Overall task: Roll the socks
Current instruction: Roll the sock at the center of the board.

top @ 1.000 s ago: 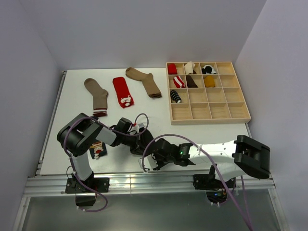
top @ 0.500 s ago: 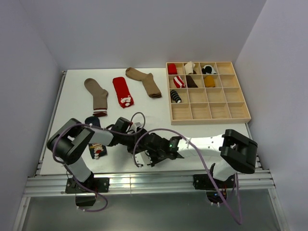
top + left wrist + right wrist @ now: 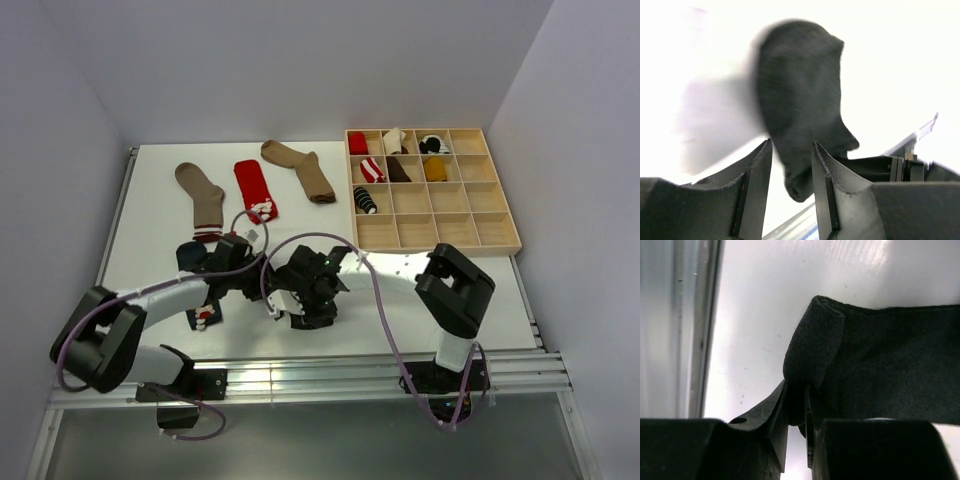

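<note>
Right gripper point(image 3: 796, 390) pinches folded end of black sock point(image 3: 885, 365), length running rightward; left gripper point(image 3: 791, 146) parted astride it.

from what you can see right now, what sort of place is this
Most likely a robotics lab work cell, not a home: a white table boxed in by bare grey walls, two black robot arms bolted at its edge, and a wooden grid tray holding rolled socks.

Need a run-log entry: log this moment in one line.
object: plain black fabric sock | right gripper: shut on its folded edge | left gripper: open over sock
</note>
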`<state>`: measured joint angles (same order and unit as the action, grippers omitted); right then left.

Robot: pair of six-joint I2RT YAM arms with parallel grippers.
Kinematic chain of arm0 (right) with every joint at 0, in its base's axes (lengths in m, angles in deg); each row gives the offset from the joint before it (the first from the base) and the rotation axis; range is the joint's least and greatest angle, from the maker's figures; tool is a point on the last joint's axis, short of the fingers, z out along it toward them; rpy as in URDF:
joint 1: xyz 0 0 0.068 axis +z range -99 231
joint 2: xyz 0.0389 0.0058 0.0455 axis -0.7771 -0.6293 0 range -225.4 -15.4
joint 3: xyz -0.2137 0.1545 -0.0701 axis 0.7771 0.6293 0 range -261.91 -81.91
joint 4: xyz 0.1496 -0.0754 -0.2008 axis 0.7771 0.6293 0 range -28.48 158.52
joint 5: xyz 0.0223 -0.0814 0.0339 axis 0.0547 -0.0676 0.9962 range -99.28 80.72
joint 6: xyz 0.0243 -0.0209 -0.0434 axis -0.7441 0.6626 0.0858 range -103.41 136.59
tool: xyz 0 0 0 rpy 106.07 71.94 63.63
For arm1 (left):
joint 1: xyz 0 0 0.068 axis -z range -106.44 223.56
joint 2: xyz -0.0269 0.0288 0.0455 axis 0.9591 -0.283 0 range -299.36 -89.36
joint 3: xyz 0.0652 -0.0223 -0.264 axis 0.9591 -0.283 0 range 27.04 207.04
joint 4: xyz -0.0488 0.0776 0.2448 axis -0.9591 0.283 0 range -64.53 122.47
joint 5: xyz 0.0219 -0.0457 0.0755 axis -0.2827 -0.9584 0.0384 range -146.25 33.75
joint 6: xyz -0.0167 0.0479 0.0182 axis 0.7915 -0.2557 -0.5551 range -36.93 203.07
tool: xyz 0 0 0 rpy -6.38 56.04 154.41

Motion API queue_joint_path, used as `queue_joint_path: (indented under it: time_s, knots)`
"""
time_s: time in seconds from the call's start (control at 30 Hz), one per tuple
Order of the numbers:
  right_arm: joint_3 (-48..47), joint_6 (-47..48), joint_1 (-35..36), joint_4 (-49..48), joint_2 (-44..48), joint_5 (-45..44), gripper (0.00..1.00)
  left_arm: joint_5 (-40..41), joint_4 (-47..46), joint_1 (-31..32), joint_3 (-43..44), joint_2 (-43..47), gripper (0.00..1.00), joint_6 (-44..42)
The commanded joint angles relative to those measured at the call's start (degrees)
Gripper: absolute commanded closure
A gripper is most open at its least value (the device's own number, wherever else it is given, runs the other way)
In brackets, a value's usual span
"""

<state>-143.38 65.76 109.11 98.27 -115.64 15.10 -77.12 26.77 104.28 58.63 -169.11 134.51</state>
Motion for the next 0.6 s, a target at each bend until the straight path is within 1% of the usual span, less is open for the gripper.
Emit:
queue_joint_path:
  time_s: [0.0, 0.1, 0.13, 0.17, 0.23, 0.27, 0.33, 0.37, 0.43, 0.47, 0.5, 0.53, 0.57]
  knots:
    - [-2.85, 0.75, -1.94, 13.51, -6.09, 6.36, 0.82, 8.8, 1.25, -3.11, -3.29, 6.87, 0.57, 2.87]
    - [-9.09, 2.24, -4.58, 20.1, -10.83, 8.92, 0.82, 12.33, 1.95, -4.87, -5.66, 14.51, 0.58, 3.67]
    - [-10.84, 2.51, -5.28, 21.77, -12.15, 10.32, 0.81, 14.77, 2.82, -5.14, -6.1, 16.44, 0.57, 3.49]
    - [-14.69, 3.21, -6.68, 25.96, -15.65, 11.12, 0.81, 15.58, 2.92, -5.14, -6.37, 20.29, 0.57, 3.14]
    - [-18.58, 4.44, -8.18, 29.76, -19.35, 13.4, 0.81, 16.98, 2.3, -5.14, -6.81, 23.74, 0.58, 1.66]
    - [-22.25, 5.23, -9.58, 33.87, -22.5, 14.28, 0.81, 17.17, 2.04, -5.23, -7.16, 26.63, 0.58, 1.47]
    - [-25.44, 6.38, -10.81, 36.8, -25.51, 16.74, 0.81, 17.17, 0.99, -5.14, -8.38, 29.2, 0.6, 0.42]
    - [-28.5, 6.64, -12.04, 39.51, -26.83, 17.53, 0.81, 18.04, 0.03, -4.8, -9.0, 31.91, 0.61, 0.5]
    - [-31.24, 7.43, -13.28, 41.99, -30.52, 18.68, 0.82, 18.49, -2.51, -4.44, -12.24, 35.08, 0.62, 1.03]
    - [-33.34, 6.91, -14.5, 42.69, -31.67, 19.56, 0.82, 20.58, -3.57, -3.31, -13.39, 39.01, 0.63, 1.64]
    - [-34.41, 7.26, -14.95, 43.66, -33.24, 20.09, 0.81, 20.6, -4.37, -2.78, -14.62, 41.31, 0.63, 2.25]
    - [-36.07, 7.69, -15.47, 44.62, -33.95, 20.7, 0.82, 22.77, -5.07, -2.07, -17.07, 43.6, 0.62, 2.96]
    - [-36.52, 7.52, -15.83, 45.42, -34.48, 20.79, 0.82, 23.23, -5.6, -1.2, -17.96, 47.8, 0.61, 2.96]
